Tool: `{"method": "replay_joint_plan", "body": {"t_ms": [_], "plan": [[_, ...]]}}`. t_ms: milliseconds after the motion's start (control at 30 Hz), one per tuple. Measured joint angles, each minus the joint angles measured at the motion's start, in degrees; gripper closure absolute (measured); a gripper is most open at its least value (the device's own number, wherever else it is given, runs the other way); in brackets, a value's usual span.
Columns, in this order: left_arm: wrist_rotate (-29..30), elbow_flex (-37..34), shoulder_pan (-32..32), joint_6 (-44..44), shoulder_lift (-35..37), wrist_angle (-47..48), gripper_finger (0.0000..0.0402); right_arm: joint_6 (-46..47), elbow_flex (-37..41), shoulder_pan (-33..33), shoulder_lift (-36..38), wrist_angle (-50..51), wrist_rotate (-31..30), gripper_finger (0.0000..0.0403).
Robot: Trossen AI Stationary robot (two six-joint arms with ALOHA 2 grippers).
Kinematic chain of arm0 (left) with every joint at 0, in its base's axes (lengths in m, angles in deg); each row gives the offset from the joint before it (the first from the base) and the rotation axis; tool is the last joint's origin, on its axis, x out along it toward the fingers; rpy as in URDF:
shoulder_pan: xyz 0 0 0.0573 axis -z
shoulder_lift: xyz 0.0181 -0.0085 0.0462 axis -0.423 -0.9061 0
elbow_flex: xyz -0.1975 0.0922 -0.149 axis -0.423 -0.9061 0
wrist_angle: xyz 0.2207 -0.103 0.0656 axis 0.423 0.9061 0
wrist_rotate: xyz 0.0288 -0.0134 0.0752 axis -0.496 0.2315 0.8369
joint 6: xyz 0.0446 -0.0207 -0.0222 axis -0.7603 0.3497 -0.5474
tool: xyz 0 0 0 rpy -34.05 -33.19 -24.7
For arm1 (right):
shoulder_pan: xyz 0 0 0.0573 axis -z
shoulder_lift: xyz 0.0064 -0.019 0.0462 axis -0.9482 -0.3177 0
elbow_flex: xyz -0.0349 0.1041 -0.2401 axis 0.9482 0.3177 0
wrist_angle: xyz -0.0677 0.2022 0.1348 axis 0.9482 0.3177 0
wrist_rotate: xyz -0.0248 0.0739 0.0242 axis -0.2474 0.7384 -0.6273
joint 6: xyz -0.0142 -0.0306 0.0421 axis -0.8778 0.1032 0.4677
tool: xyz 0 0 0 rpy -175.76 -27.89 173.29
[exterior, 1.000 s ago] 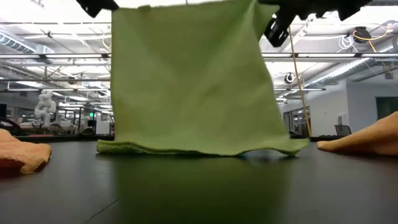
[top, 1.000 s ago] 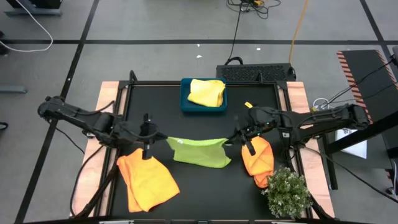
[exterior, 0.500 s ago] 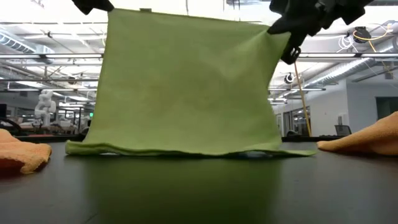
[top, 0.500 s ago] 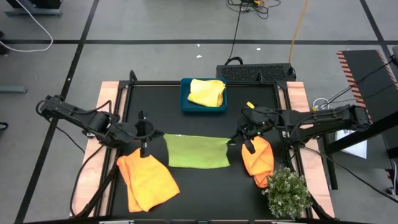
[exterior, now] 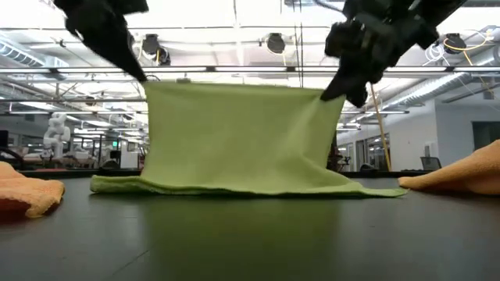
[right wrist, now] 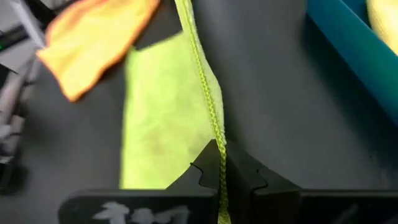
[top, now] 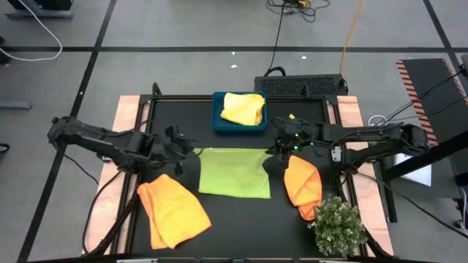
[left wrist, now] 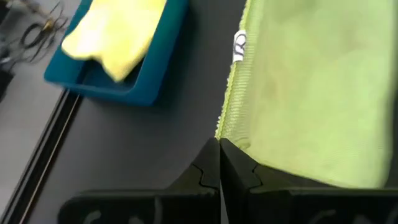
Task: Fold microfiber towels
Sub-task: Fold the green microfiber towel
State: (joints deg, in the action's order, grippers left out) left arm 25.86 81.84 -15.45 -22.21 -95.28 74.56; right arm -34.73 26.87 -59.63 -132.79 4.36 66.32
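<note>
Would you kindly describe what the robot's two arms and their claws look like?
Both arms are dark, near-black jointed linkages with black cables along them. The left claw and right claw each end in two flat, matte black fingers with small stepped notches on their inner edges. From above, the right arm shows a small yellow tag and green lights near its wrist; the left arm looks plain black.

Lime green towel (top: 234,172) hangs mid-frame, lower edge trailing flat; two orange towels (top: 172,212) (top: 303,187) lie crumpled beside; pale yellow one (top: 243,108) bunched above.
</note>
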Motion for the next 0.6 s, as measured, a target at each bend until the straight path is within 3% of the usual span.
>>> {"method": "replay_joint_plan", "body": {"t_ms": [233, 600], "plan": [[-2.2, -5.0, -6.9, -5.3, -3.9, -6.2, 0.0402, -2.9, 0.0, 3.1, -4.1, 0.7, -3.7, 0.0403], [-4.0, -5.1, -12.2, -13.0, -3.9, -11.3, 0.0402, -4.9, 0.0, 6.5, -1.6, 5.0, -4.3, 0.0403]]}}
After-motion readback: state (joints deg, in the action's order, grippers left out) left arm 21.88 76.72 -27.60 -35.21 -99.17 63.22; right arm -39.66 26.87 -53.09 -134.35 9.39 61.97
